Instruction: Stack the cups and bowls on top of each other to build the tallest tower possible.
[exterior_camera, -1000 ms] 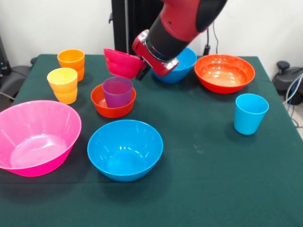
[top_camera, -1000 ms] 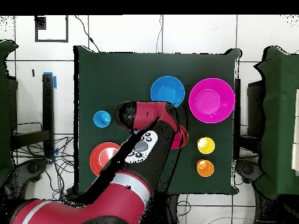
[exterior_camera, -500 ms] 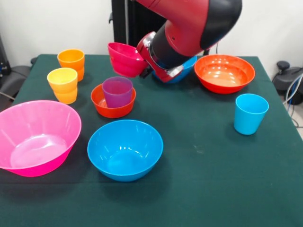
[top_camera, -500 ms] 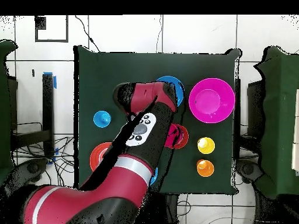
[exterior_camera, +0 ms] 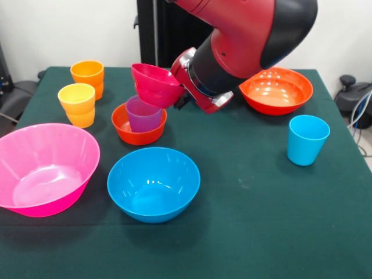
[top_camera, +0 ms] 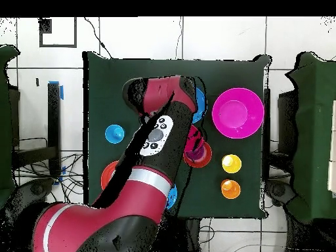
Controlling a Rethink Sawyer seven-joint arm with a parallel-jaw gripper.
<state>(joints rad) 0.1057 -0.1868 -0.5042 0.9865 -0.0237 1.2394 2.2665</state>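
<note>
My gripper is shut on the rim of the small magenta bowl and holds it tilted just above the purple cup. The cup stands upright in the small orange-red bowl. In the overhead view my arm covers only part of this pile; part of the magenta bowl, the purple cup and most of the orange-red bowl show. The yellow cup and orange cup stand at the left. The light blue cup stands at the right.
The biggest pink bowl sits front left, with a blue bowl beside it. The wide orange bowl is at the back right. My arm hides the second blue bowl in the front view; a sliver shows overhead.
My arm has swung forward and risen a little. The magenta bowl has come forward from behind the purple cup to just over its rim.
</note>
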